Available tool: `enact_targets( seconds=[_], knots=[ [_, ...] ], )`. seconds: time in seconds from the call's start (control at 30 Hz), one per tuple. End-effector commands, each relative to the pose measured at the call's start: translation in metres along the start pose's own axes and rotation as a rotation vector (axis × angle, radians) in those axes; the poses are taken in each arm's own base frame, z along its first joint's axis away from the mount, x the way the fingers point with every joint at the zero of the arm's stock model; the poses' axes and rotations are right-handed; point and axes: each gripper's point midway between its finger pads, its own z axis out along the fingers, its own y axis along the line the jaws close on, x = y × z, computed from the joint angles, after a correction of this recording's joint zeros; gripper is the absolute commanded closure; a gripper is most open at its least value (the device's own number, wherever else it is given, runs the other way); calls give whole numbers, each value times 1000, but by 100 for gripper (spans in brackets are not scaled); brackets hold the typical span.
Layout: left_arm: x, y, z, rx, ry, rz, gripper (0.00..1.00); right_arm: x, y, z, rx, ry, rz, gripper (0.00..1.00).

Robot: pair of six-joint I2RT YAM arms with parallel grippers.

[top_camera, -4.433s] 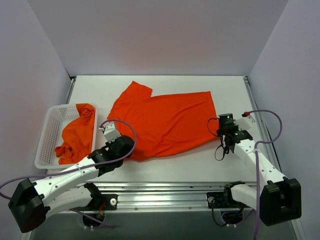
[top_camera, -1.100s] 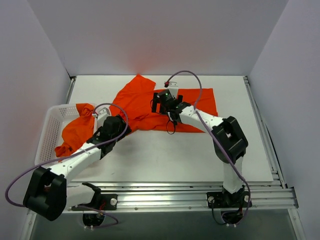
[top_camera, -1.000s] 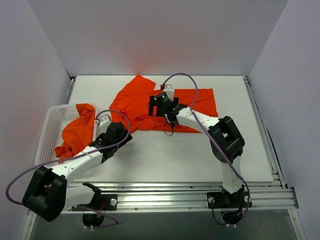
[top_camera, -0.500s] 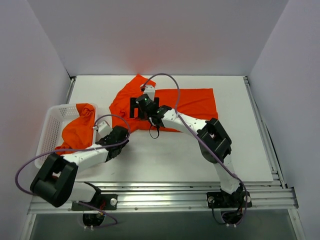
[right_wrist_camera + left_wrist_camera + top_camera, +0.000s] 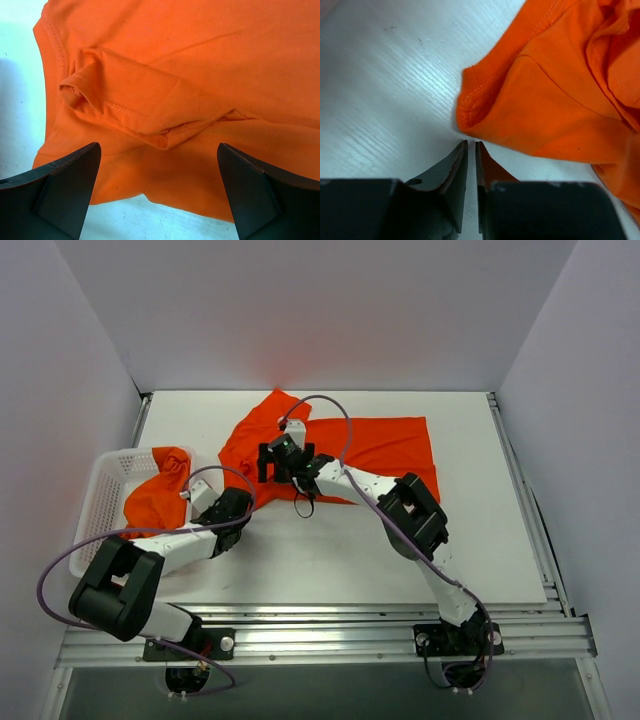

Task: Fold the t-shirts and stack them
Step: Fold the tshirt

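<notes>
Across pale tabletop (image 5: pixel 330 550), soft rumpled t-shirt (image 5: pixel 385 445)

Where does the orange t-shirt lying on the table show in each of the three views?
Top external: t-shirt spread across the far middle of the white table.
Left wrist: its hemmed corner fills the upper right.
Right wrist: it fills most of the picture.
Shared landmark: the white table, bare beside the shirt in every view.

This looks like a robotics lab test cell: a white desk (image 5: pixel 320 555) closed in by plain white walls (image 5: pixel 320 310) on three sides, an aluminium rail (image 5: pixel 330 625) at its near edge carrying two robot arms (image 5: pixel 180 545), and purple cables (image 5: pixel 322 398) looping freely.
</notes>
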Motion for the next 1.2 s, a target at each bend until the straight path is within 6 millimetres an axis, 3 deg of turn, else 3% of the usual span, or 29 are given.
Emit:
enact_targets(
  seconds=[0.0, 0.17, 0.63, 0.8, 1.07, 1.13, 1.17],
  knots=[
    [-23, 7, -5, -33, -68, -8, 81, -15, 15, 2, -34, -25, 26, 2],
    [-28, 12, -1, -45, -61, -22, 82, -18, 26, 8, -65, -23, 41, 3],
    [-27, 12, 1, -39, -51, -33, 82, 3, 24, 24, -57, 13, 57, 3],
    [-26, 13, 1, -38, -47, -29, 82, 12, 25, 34, -61, 27, 58, 9],
    [-26, 12, 1, -33, -49, -28, 83, 17, 27, 44, -65, 41, 55, 40],
    [-27, 11, 1, -31, -48, -27, 83, 15, 27, 43, -61, 36, 51, 51],
    [-26, 11, 2, -33, -49, -25, 83, 13, 26, 41, -57, 33, 48, 62]
  ],
)
